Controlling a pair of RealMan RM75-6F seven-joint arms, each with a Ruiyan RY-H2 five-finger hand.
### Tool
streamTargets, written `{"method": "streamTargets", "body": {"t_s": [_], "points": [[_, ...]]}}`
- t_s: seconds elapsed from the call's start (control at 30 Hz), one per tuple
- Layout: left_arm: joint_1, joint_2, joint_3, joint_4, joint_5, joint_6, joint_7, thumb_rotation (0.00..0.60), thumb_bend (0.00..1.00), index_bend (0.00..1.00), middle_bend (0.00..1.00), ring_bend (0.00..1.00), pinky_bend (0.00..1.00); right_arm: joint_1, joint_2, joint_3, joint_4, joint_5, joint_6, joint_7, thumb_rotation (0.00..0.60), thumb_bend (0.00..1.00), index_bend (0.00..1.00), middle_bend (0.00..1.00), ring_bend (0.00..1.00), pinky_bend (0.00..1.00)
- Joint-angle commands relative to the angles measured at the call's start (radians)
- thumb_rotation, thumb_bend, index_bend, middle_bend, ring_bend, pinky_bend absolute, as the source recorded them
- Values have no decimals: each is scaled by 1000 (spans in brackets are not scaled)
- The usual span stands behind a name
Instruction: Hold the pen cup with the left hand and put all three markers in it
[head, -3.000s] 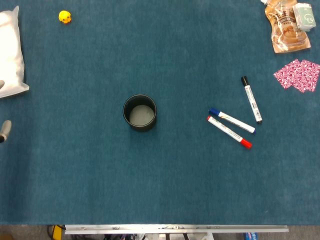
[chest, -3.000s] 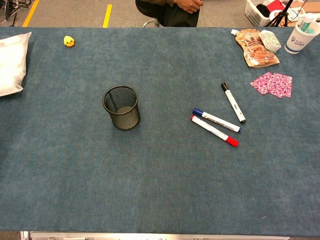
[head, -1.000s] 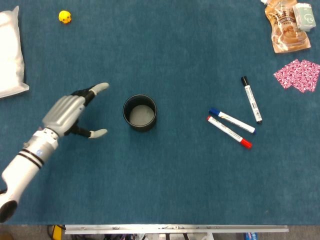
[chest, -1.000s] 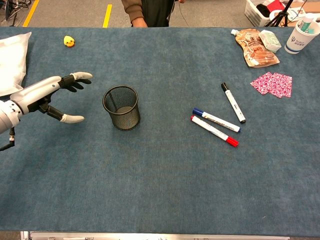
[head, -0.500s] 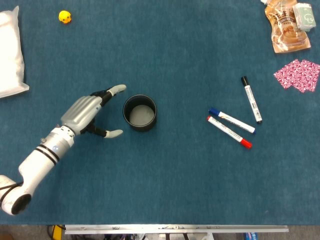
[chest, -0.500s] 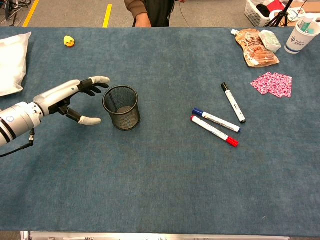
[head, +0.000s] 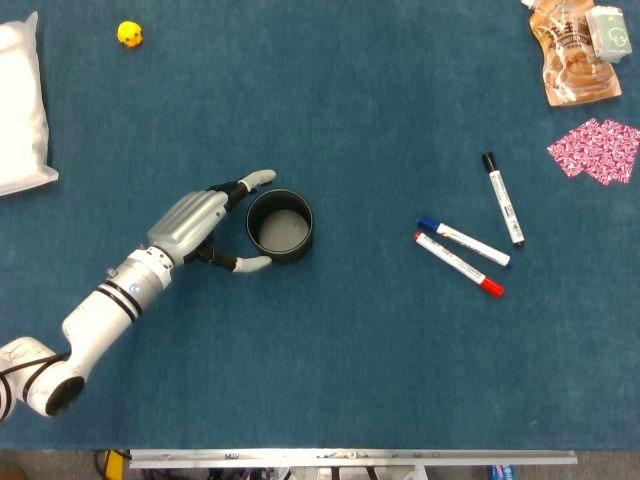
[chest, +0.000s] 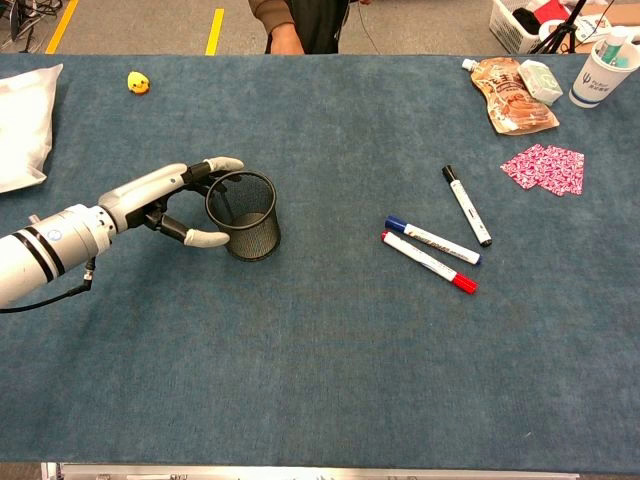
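The black mesh pen cup (head: 280, 226) (chest: 243, 215) stands upright and empty left of the table's middle. My left hand (head: 200, 225) (chest: 165, 200) is right at its left side, fingers spread. The fingers reach past the far rim and the thumb sits at the near side, not clasped round it. To the right lie three markers flat on the cloth: a black-capped one (head: 503, 199) (chest: 467, 205), a blue-capped one (head: 463, 241) (chest: 432, 240) and a red-capped one (head: 458, 264) (chest: 429, 261). My right hand appears in neither view.
A white bag (head: 20, 105) lies at the left edge, with a yellow toy duck (head: 130, 34) to the right of it. A snack pouch (head: 572, 50) and some pink patterned cards (head: 597, 150) sit at the far right. A person (chest: 310, 20) stands behind the table.
My left hand came in from the left edge and moved right up to the cup, its fingers now straddling the cup's left side. Cup and markers have stayed put.
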Motion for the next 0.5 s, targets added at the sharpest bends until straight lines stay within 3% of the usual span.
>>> {"method": "streamTargets", "body": {"t_s": [0.03, 0.5], "points": [[-8, -10, 3, 9, -2, -6, -14, 416, 166, 39, 115, 157, 172, -2, 1, 0, 1, -1, 2, 5, 600, 238, 348, 354, 268, 238], [-22, -61, 16, 54, -5, -2, -62, 418, 166, 45, 124, 157, 172, -10, 4, 0, 7, 4, 6, 11, 600, 238, 348, 354, 268, 238]]}}
